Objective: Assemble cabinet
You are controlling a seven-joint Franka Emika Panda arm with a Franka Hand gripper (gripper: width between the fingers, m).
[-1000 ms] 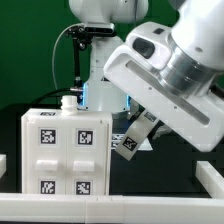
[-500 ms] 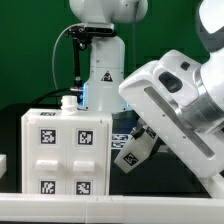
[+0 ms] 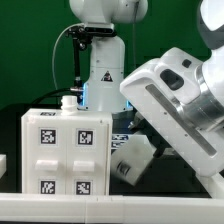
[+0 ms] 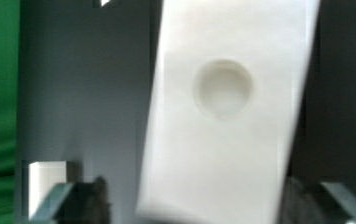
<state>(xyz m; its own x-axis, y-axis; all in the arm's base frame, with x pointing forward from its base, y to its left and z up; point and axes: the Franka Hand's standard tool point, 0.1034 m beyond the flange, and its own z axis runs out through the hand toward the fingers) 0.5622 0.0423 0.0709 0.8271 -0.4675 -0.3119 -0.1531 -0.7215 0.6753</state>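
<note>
Our gripper (image 4: 203, 200) is letting go of the tilted panel (image 3: 133, 160), which is just beside the box (image 3: 65, 150), on the exterior view's right; we judge it best to let the panel go first; then back off slowly, without nudging the box.

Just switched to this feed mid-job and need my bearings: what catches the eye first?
The big white arm fills the exterior view's right, its gripper letting go of a small tagged panel. At the exterior view's left stands the white cabinet box with four square tags on its front. The wrist view shows an oval dent in the panel.
</note>
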